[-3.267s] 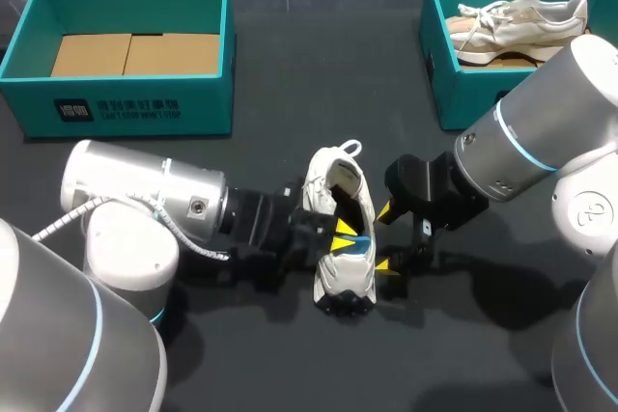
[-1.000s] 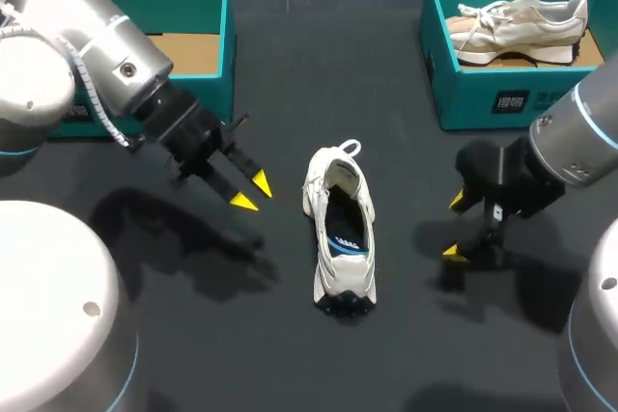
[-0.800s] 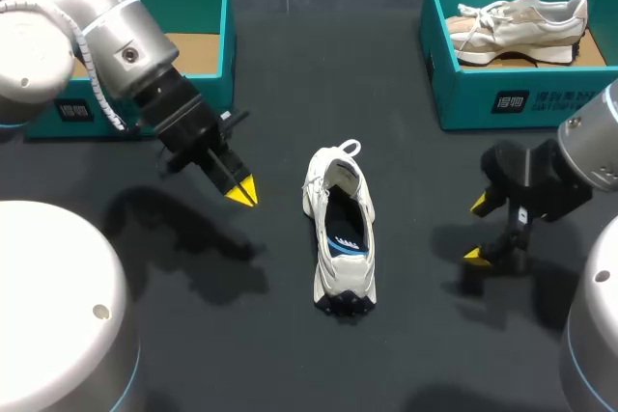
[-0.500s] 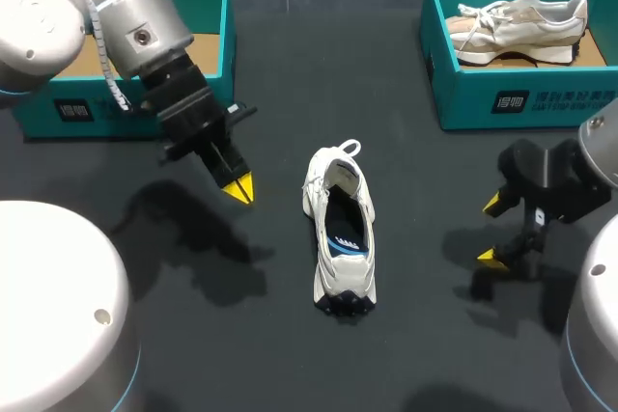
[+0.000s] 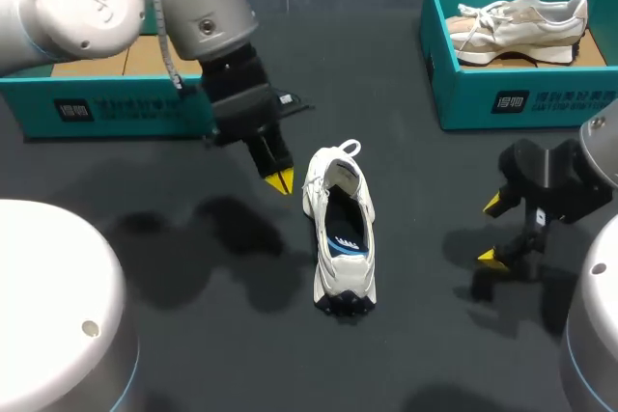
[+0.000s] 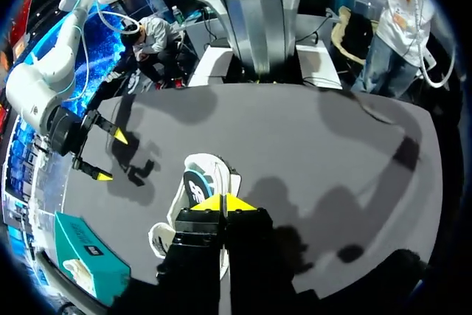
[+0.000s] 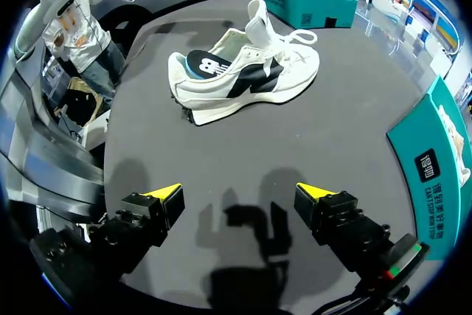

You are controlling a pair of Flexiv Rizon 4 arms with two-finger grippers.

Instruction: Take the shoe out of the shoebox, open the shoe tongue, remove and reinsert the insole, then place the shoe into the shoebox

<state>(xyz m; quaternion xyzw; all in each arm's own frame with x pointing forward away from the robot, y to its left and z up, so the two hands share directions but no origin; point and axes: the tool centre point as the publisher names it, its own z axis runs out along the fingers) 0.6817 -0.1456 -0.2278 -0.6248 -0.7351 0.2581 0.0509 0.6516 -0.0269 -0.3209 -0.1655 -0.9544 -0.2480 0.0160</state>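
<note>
A white shoe lies on the dark table, toe toward the far side, with a black and blue insole showing inside. My left gripper is shut, holds nothing, and hovers just left of the shoe's toe. In the left wrist view the shut left gripper hangs above the shoe. My right gripper stands open, well to the right of the shoe. The right wrist view has the shoe upright, far ahead of the open right gripper.
A teal shoebox with a bare cardboard floor stands at the back left. Another teal shoebox at the back right holds a beige shoe. The left arm's links loom over the front left.
The left gripper closed its fingers and swung right, from near the left box to beside the shoe's toe. The right gripper drew away to the right, then stopped.
</note>
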